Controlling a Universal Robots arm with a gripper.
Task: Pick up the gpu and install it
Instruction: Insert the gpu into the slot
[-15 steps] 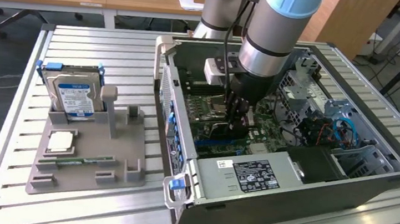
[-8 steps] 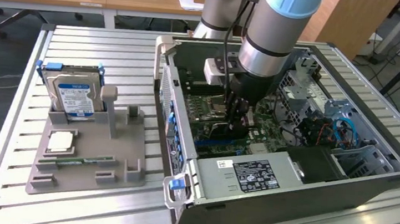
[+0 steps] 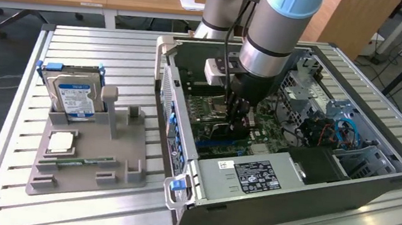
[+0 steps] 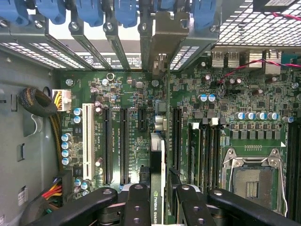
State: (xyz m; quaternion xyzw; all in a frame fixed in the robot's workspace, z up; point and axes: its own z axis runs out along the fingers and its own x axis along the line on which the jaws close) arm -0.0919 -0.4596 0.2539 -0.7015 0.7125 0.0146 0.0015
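Observation:
The gpu [image 4: 157,181] is a thin black card seen edge-on in the wrist view, with a green-and-white label on its edge. My gripper [image 4: 160,212] is shut on it, one black finger [image 4: 136,207] on each side. The card stands upright over the green motherboard [image 4: 127,94], in line with the expansion slots. Its silvery bracket [image 4: 162,42] reaches the case's rear slot openings. I cannot tell whether the card sits in a slot. In the exterior view my gripper [image 3: 236,122] is deep inside the open computer case [image 3: 372,192], with the gpu [image 3: 232,131] below it.
A grey holder [image 3: 88,151] on the slatted table at the exterior view's left carries a blue-labelled hard drive [image 3: 75,96], a processor chip [image 3: 61,141] and a green memory stick [image 3: 83,162]. Inside the case are the power supply [image 3: 250,176], an open processor socket [image 4: 254,181] and cable bundles [image 4: 42,106].

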